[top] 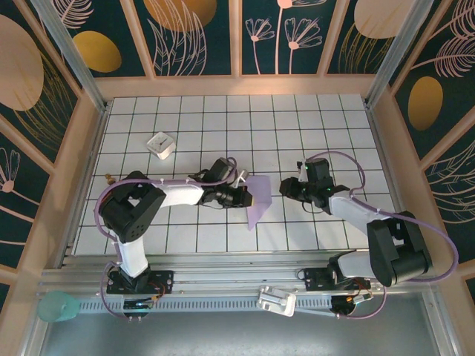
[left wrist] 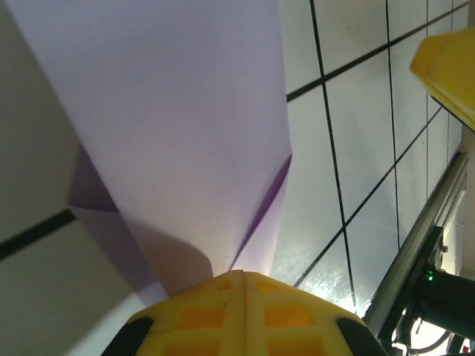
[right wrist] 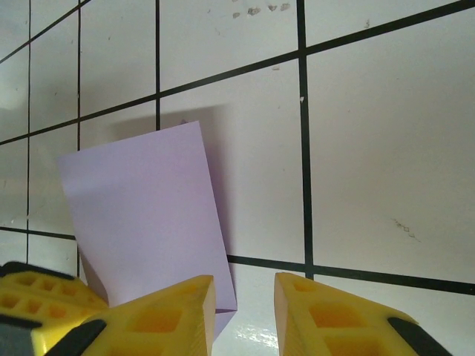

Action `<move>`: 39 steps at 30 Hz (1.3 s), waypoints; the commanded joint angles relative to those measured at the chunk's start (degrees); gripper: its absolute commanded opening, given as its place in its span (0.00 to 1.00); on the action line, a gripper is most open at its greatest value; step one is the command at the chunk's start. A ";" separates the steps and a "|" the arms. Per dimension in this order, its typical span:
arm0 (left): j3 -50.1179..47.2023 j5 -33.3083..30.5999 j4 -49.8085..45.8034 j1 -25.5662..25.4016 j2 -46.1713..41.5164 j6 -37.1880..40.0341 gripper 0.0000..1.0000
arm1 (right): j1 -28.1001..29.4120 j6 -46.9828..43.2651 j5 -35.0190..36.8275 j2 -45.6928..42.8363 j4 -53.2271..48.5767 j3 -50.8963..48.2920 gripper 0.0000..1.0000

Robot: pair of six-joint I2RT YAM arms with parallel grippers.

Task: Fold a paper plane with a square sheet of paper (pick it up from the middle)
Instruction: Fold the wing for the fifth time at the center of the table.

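Lavender sheet of paper [top: 258,199] sits at the middle of the white tiled table [top: 297,126], pinched by my left tool [top: 246,197], whose two yellow pads are pressed flat together on its near edge. My right tool [top: 285,188] waits just beside the sheet's far side, its pads parted with a clear gap and nothing between them.

From above, I see the sheet as a narrow slanting shape between my two tools, its lower corner pointing toward my bases. A small white block [top: 160,144] lies well apart on the far left tiles, and wood-framed patterned walls box in the table.

My left wrist camera adds what the overhead view cannot. The paper [left wrist: 185,133] rises straight out of my shut tool [left wrist: 241,285], with a darker purple fold opening along one crease, and a yellow finger [left wrist: 449,63] of the right tool shows at the upper corner.

My right wrist camera shows the sheet's plain face [right wrist: 141,215] and its shadow on the tiles. The parted pads of that tool [right wrist: 245,311] frame the bottom edge, and the left tool [right wrist: 37,297] is at the lower corner.
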 commanded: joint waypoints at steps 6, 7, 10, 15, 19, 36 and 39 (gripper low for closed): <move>1.13 1.48 -2.51 1.97 3.73 3.83 0.04 | 0.77 -0.02 -4.31 0.22 1.41 -0.02 0.30; 1.13 1.64 -2.62 2.26 3.80 4.22 0.04 | 1.11 -0.21 -5.03 0.28 1.57 0.07 0.31; 1.12 2.87 -3.59 3.14 4.08 6.13 0.04 | 2.60 -0.62 -7.19 0.95 1.70 0.41 0.34; 1.13 4.96 -7.39 4.02 5.40 12.44 0.05 | 5.55 2.07 -9.36 3.38 3.12 0.47 0.38; 3.21 6.03 -10.00 4.91 6.39 16.75 0.05 | 5.72 5.09 -12.20 5.79 7.23 -0.83 0.38; 5.80 6.59 -11.95 5.68 8.35 19.87 0.06 | 6.74 9.79 -13.64 11.84 14.66 -4.39 0.34; 5.88 6.51 -12.03 5.63 8.50 19.88 0.06 | 6.69 10.53 -13.74 12.57 16.40 -4.32 0.28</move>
